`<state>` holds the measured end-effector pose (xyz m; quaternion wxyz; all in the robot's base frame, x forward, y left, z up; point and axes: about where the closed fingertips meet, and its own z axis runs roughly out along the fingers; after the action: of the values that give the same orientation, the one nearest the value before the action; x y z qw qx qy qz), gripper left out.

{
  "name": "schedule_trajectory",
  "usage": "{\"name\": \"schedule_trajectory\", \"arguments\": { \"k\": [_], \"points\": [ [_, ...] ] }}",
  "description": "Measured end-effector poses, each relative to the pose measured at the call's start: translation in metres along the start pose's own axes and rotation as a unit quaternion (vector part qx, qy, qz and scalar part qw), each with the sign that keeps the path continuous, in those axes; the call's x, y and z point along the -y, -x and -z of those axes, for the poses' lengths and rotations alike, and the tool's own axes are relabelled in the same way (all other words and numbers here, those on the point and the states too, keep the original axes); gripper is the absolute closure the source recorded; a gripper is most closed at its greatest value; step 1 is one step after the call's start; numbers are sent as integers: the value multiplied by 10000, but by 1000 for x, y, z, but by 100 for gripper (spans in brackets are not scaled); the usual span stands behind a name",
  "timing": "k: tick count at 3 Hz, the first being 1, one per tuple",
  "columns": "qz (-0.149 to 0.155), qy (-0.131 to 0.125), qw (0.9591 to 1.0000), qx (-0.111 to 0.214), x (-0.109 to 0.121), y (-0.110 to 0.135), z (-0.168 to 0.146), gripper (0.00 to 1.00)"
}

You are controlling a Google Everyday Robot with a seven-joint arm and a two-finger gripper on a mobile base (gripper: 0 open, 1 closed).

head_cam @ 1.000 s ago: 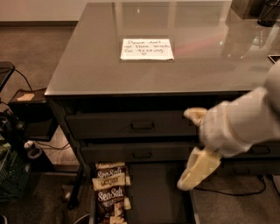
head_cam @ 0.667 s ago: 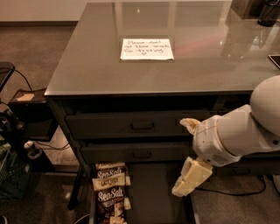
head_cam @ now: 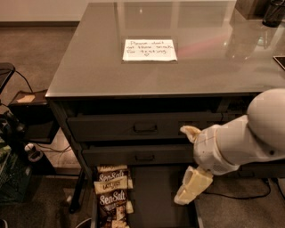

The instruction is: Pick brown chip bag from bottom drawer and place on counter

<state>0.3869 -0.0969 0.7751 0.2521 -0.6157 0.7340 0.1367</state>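
The bottom drawer is pulled out at the foot of the cabinet, its dark floor bare on the right. Brown chip bags with "Sea Salt" lettering lie along its left side, one overlapping the other. My gripper hangs over the drawer's right part, in front of the drawer fronts, to the right of the bags and apart from them. Its two cream fingers are spread wide and hold nothing. The glossy grey counter is above, with a white handwritten note on it.
Two closed drawer fronts with recessed handles sit above the open drawer. Dark equipment and cables crowd the floor at the left. A dark object stands on the counter's far right corner. My white arm fills the right side.
My gripper has moved down and slightly left, closer over the open drawer. Its fingers stay spread. The chip bags have not moved.
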Motion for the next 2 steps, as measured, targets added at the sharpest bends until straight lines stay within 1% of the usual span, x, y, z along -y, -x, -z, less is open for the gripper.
{"name": "schedule_trajectory", "arguments": {
  "k": [1, 2],
  "points": [
    [229, 223, 9995, 69, -12, -30, -65, 0],
    [513, 395, 9977, 175, -21, -50, -144, 0]
  ]
}}
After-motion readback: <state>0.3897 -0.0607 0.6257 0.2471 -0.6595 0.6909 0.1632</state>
